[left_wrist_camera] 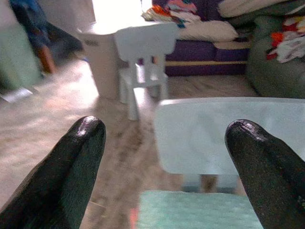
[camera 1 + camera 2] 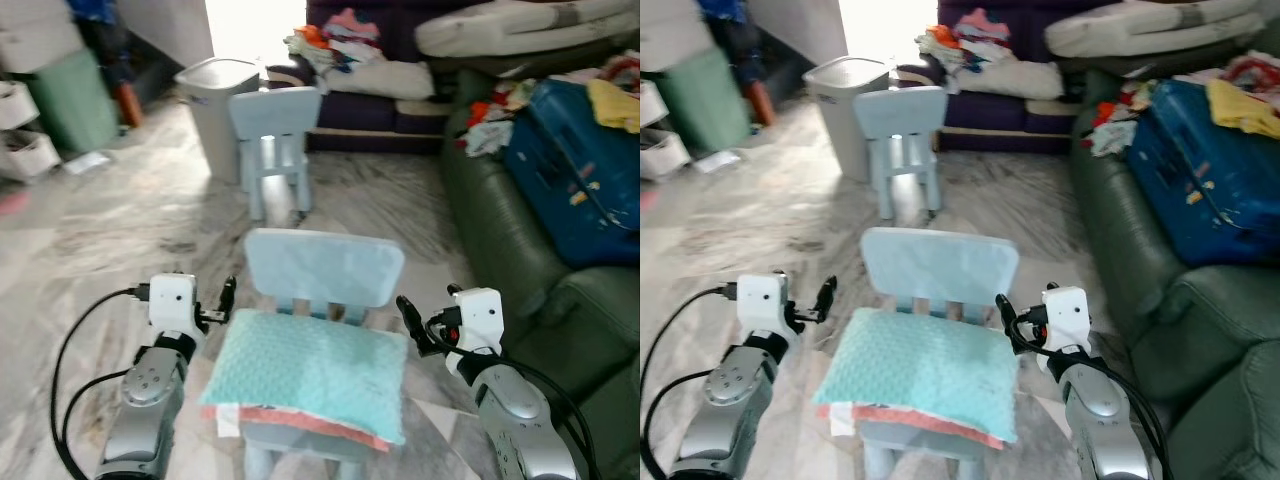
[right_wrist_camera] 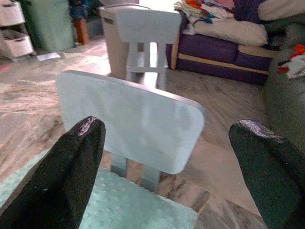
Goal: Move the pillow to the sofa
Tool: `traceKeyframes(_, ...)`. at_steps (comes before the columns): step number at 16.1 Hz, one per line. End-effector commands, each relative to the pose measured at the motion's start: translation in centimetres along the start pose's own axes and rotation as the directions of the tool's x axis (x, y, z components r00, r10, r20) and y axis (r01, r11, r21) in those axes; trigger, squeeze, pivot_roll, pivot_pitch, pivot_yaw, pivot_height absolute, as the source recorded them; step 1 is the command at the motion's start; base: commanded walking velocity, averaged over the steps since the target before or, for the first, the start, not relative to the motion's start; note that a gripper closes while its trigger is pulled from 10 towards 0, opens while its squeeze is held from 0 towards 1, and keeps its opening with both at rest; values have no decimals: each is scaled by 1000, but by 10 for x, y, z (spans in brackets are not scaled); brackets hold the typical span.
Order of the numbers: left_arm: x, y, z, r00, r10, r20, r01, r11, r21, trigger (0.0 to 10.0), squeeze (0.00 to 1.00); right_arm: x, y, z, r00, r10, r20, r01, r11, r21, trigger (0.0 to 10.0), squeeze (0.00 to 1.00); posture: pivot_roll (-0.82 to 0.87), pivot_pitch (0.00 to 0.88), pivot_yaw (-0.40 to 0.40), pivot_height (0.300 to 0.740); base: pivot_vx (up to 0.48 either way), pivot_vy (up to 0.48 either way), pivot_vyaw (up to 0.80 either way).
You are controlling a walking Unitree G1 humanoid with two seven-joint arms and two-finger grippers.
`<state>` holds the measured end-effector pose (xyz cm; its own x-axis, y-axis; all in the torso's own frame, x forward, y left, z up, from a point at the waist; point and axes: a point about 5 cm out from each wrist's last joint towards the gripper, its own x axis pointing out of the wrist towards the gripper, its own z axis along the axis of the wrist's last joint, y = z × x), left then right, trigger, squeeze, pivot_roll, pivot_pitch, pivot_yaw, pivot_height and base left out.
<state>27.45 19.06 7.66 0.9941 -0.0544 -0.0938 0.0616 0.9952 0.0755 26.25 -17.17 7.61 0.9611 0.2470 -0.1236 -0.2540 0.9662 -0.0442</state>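
Observation:
A teal pillow (image 2: 312,372) with an orange and white edge lies flat on the seat of a small pale-blue chair (image 2: 322,265) right before me. My left gripper (image 2: 227,297) hovers at the pillow's left edge, open, its fingers (image 1: 71,171) spread with nothing between them. At the pillow's right edge my right gripper (image 2: 407,312) is also open, with nothing between its fingers (image 3: 66,176). Neither touches the pillow. A dark green sofa (image 2: 505,250) runs along the right.
A blue suitcase (image 2: 575,170) and loose clothes lie on the green sofa. A purple sofa (image 2: 370,112) with laundry and a white cushion stands at the back. A second pale-blue chair (image 2: 275,140) and a grey bin (image 2: 215,100) stand ahead on the marble floor.

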Motion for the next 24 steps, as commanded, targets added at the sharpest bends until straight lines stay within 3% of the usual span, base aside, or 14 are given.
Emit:
traceKeyframes(1, -2, 2, -7, 999, 16, -31, -15, 1000, 25, 10000, 0, 0, 0, 3, 1000, 6, 14, -6, 1000, -7, 10000, 0, -130, 0, 5, 740, 0, 0, 0)
traceKeyframes(2, -6, 3, -12, 999, 20, -50, -18, 999, 35, 10000, 0, -1, 0, 3, 1000, 8, 13, -8, 1000, -6, 10000, 0, -126, 0, 5, 740, 0, 0, 0)
traceKeyframes(5, -34, 10, -51, 983, 25, -183, -13, 998, 63, 10000, 0, -8, 2, -4, 1000, 12, -12, -12, 1000, 8, 10000, 0, -116, 0, 0, 740, 0, 0, 0)
traceKeyframes(8, -45, 18, -57, 980, 40, -194, -26, 997, 77, 10000, 0, -19, -4, -10, 999, -11, -30, 11, 1000, 4, 10000, 0, -113, 0, 1, 740, 0, 0, 0)
traceKeyframes(9, -50, 20, -53, 981, 60, -184, -37, 991, 129, 10000, 0, -29, -12, -11, 999, -42, -35, 42, 999, 11, 10000, 0, -119, 0, 1, 740, 0, 0, 0)
traceKeyframes(10, -51, 20, -49, 984, 60, -166, -32, 986, 163, 10000, 0, -34, -19, -10, 997, -61, -38, 61, 998, 9, 10000, 0, -123, 1, 3, 740, 0, 0, 0)
traceKeyframes(12, -52, 16, -42, 991, -30, -134, 46, 992, 118, 10000, 0, -43, -30, -5, 996, -84, -36, 84, 996, -11, 10000, 0, -129, 14, 6, 740, 0, 0, 0)
traceKeyframes(15, -49, 9, -37, 992, -42, -120, 53, 994, 92, 10000, 0, -42, -39, 0, 995, -95, -29, 94, 995, -26, 10000, 0, -135, 18, 6, 740, 0, 0, 0)
traceKeyframes(19, -46, 3, -31, 991, -67, -112, 77, 993, 91, 10000, 0, -29, -18, 10, 1000, -10, 0, 10, 1000, -6, 10000, 0, -123, 26, -1, 740, 0, 0, 0)
traceKeyframes(24, -47, 4, -31, 991, -65, -116, 76, 993, 95, 10000, 0, -26, -11, 9, 1000, 9, -12, -9, 1000, 18, 10000, 0, -121, 38, -1, 740, 0, 0, 0)
